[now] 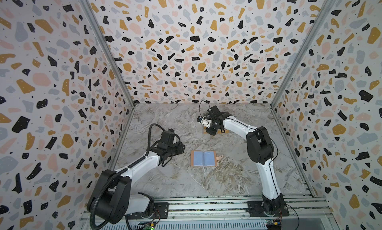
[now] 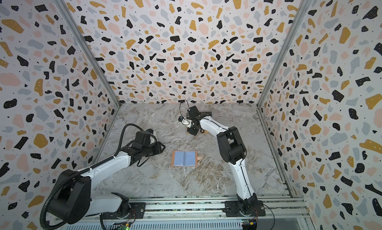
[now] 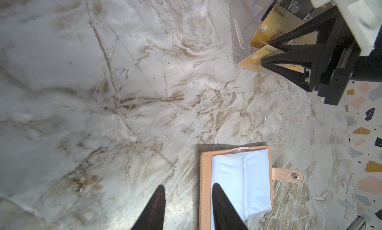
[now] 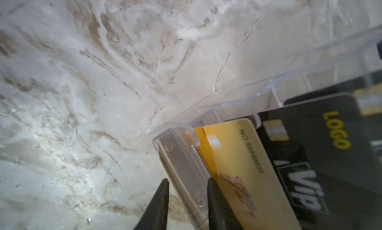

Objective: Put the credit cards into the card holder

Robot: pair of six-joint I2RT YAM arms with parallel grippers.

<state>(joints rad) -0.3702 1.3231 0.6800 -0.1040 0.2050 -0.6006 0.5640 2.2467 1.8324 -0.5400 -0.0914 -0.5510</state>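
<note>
The card holder (image 1: 203, 158) (image 2: 184, 158) lies open on the marble table, blue sleeves up, with its snap tab pointing right. My left gripper (image 1: 182, 148) (image 3: 189, 200) hovers open at its left edge, both fingers short of the holder's (image 3: 235, 185) sleeve page. The credit cards stand in a clear tiered stand (image 4: 179, 156) (image 3: 241, 32) at the back: a gold card (image 4: 237, 156) and a black Vip card (image 4: 310, 167). My right gripper (image 1: 211, 132) (image 4: 188, 180) is open. Its fingers straddle the stand's front wall, with one finger against the gold card.
Terrazzo-patterned walls (image 1: 62, 94) enclose the marble table (image 1: 165, 119) on three sides. An aluminium rail (image 1: 206, 206) carrying both arm bases runs along the front edge. The right arm's elbow (image 1: 258, 146) stands just right of the card holder.
</note>
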